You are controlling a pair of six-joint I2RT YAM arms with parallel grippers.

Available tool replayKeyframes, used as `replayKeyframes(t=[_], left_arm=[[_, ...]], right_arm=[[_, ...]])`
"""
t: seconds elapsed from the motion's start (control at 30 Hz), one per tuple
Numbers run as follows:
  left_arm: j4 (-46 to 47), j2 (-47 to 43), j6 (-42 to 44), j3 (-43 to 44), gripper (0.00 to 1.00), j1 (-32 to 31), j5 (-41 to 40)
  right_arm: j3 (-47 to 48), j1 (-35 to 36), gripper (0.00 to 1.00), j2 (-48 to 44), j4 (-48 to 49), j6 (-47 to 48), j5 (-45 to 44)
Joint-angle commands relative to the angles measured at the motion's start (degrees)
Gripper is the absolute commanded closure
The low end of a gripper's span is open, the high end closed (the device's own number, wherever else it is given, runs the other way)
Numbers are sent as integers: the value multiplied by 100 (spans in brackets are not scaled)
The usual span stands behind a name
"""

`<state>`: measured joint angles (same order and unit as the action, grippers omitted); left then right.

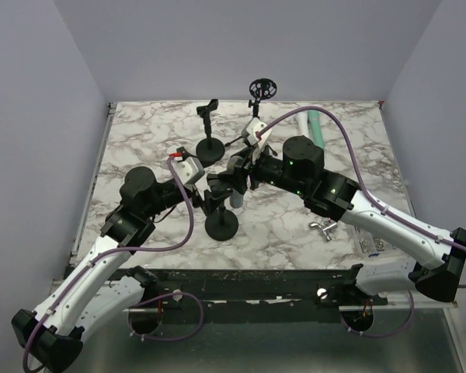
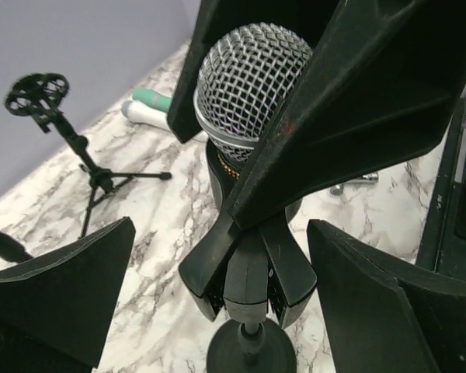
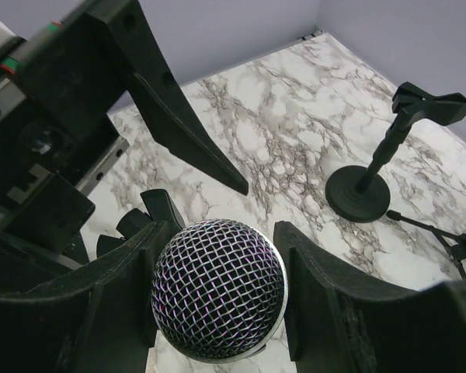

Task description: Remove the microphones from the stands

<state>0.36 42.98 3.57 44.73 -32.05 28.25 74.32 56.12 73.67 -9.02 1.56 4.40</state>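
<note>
The microphone (image 3: 217,291) has a silver mesh head and stands upright in the clip of a black round-base stand (image 2: 248,353). My right gripper (image 3: 216,260) is shut on it just below the head, one black finger on each side. In the left wrist view the mesh head (image 2: 248,85) rises between those fingers above the stand's clip (image 2: 248,268). My left gripper (image 2: 221,303) is open, with its fingers (image 2: 58,299) wide on either side of the clip and not touching it. From above, both grippers meet over the stand base (image 1: 221,224) at mid-table.
A second round-base stand (image 1: 210,148) with an empty clip is behind. A tripod stand with a ring mount (image 1: 262,87) is at the back edge. A white tube and a green tube (image 1: 314,124) lie side by side at the back right. A small metal piece (image 1: 324,228) lies at the near right.
</note>
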Motion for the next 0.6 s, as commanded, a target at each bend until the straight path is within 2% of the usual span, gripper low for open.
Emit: replayKeyframes(t=[0.0,0.07,0.13,0.2,0.27,0.3,0.4,0.57], left_arm=[[-177,172,-39,202,8,55,787],[-181,162,48,203,15,50,894],[-237,166,137,233,27,51,962],[-334,179,255,287,49,51,1011],[-504,229,387,379,94,50,1064],[-571,258,426,422,100,57,1054],[-726,288,495,475,100,51,1033],[-756,316,462,493,100,55,1060]], right_arm=[[-111,-30,99,-39,-93,40,289],[-111,-30,100,-21,-59,28,289],[-111,-29,99,-2,-43,20,298],[-111,-30,99,20,-31,20,315],[-58,-32,99,57,-42,20,314],[-10,-27,99,85,-68,20,292],[103,-28,99,105,-100,-9,102],[276,-25,99,-56,-66,-139,-880]])
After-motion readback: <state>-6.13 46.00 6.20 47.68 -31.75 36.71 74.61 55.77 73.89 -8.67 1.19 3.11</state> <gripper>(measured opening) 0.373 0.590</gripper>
